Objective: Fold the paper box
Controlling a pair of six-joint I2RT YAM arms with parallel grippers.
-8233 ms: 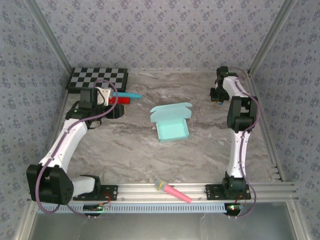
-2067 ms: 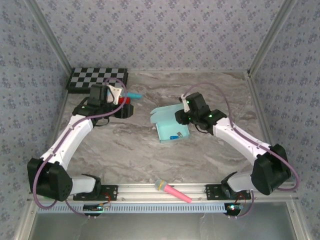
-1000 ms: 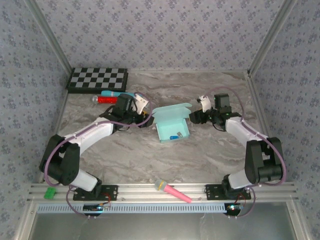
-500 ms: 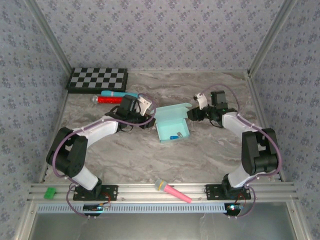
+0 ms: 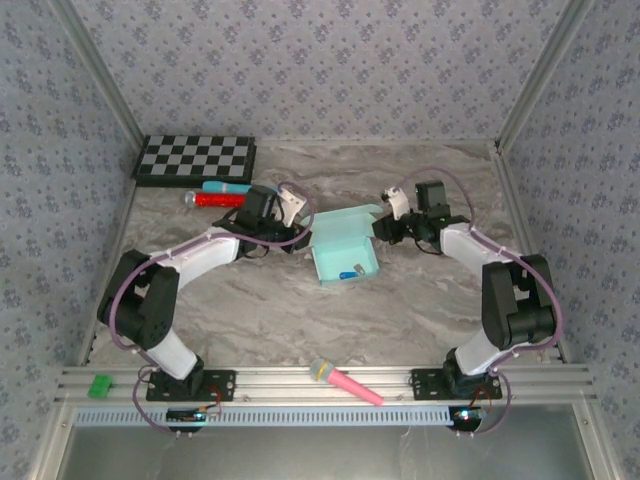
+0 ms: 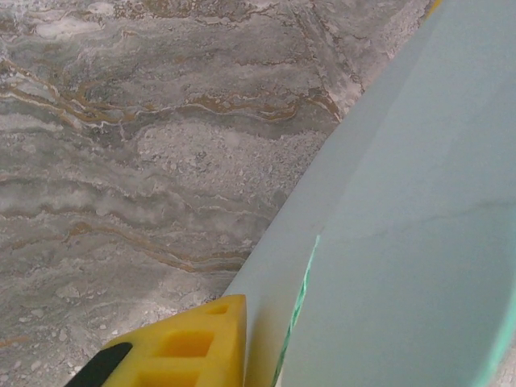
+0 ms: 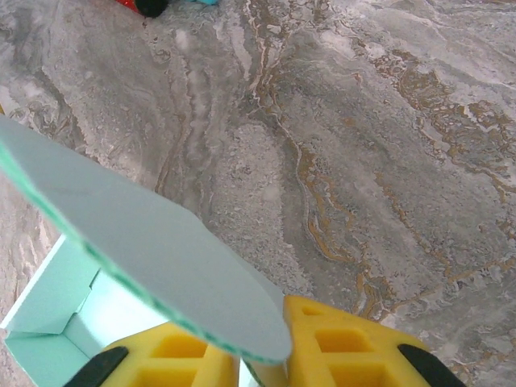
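The pale aqua paper box lies mid-table with its tray open and its lid raised behind it. My left gripper is at the lid's left edge. In the left wrist view one yellow finger presses against the card, the other finger is hidden behind it, and the gripper is still closing on that flap. My right gripper is at the lid's right edge, where both yellow fingers stand either side of a rounded tab, and the gripper is still closing.
A small blue-grey item lies inside the tray. A checkerboard sits at the back left, with red and teal tubes in front of it. A pink toy microphone and a green block rest near the front rail.
Both grippers have come inward from either side and are closing on the lid's side flaps. The lid stands a little more upright than half a second ago.
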